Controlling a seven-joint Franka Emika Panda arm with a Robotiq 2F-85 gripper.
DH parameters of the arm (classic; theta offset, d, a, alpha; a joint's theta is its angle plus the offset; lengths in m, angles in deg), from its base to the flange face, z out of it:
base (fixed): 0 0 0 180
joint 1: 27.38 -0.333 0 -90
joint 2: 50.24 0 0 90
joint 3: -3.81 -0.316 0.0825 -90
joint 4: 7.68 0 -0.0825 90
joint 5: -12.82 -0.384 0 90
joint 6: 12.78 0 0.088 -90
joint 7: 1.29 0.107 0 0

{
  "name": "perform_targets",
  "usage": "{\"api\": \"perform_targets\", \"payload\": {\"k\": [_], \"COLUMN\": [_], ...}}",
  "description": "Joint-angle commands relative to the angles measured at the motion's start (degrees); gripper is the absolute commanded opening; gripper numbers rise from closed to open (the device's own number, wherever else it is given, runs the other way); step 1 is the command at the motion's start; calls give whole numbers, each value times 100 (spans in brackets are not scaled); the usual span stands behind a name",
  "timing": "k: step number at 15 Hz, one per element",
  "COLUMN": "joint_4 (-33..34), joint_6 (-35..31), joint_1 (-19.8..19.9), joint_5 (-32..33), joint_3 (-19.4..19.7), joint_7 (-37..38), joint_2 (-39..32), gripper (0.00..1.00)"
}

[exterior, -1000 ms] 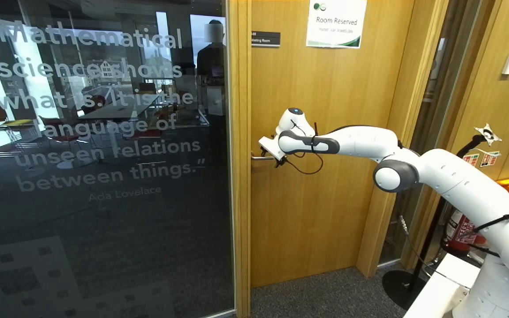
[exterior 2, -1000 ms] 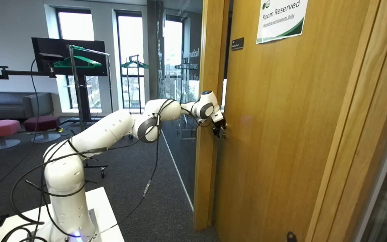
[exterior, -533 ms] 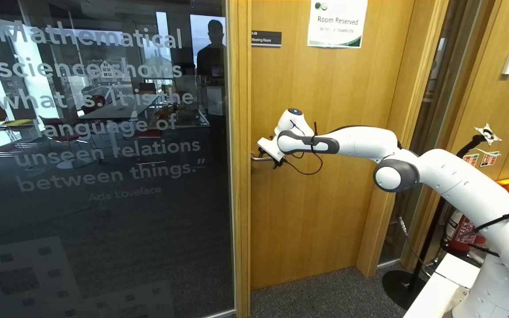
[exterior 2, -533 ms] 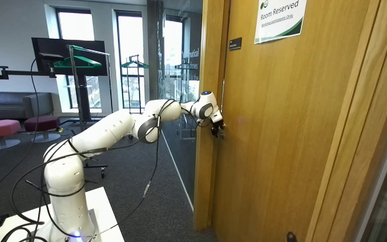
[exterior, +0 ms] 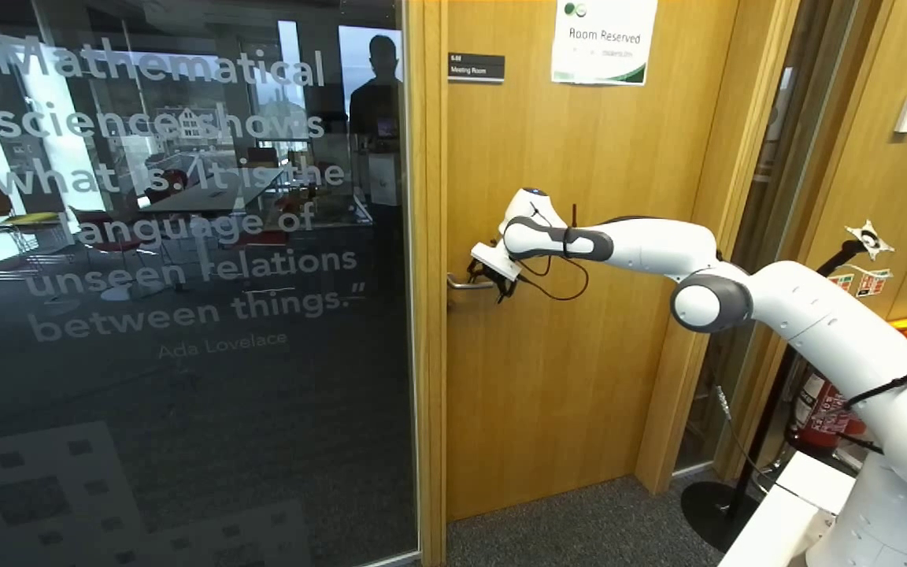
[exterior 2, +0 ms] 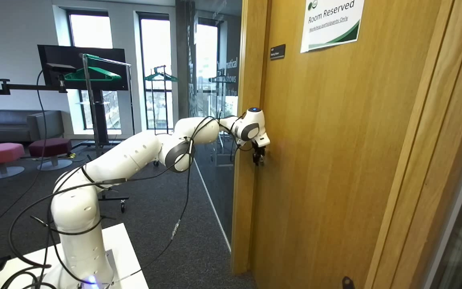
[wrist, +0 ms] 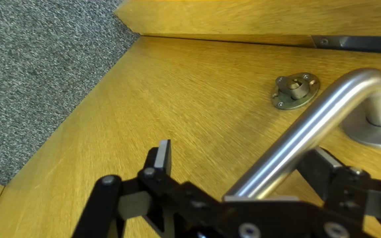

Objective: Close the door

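Note:
The light-oak door (exterior: 579,378) also shows in an exterior view (exterior 2: 319,168) and fills much of the wrist view (wrist: 164,109). It stands against or nearly against its frame (exterior: 426,236); a thin dark line shows between them in the wrist view. I cannot tell whether it is latched. The silver lever handle (wrist: 303,138) also shows in an exterior view (exterior: 461,282). My gripper (wrist: 243,158) is at the handle, its fingers spread wide with the bar running between them. The right finger is at or behind the bar; I cannot tell whether it touches.
A dark glass panel with white lettering (exterior: 186,394) stands beside the frame. A thumb-turn lock (wrist: 294,91) sits near the handle. A fire extinguisher (exterior: 823,413) and a black stand base (exterior: 717,512) are near my arm's base. Cables (exterior 2: 175,224) hang from my arm.
The door has swung toward its frame, and the gap at its edge has narrowed out of sight. Most recently my gripper has tilted and shifted slightly along the handle, away from the frame.

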Motion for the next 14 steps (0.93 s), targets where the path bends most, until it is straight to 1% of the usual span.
{"api": "perform_targets", "payload": {"k": [1, 6, 10, 14], "joint_4": [-524, -520, -583, -625], "joint_6": [864, 1430, 1566, 2258], "joint_1": [231, 377, 501, 583], "joint_5": [-151, -205, -224, -261], "joint_3": [-245, -345, -449, -553], "joint_7": [-539, -627, -700, -909], "joint_2": [531, 712, 814, 1000], "gripper": [100, 100, 100, 100]}}
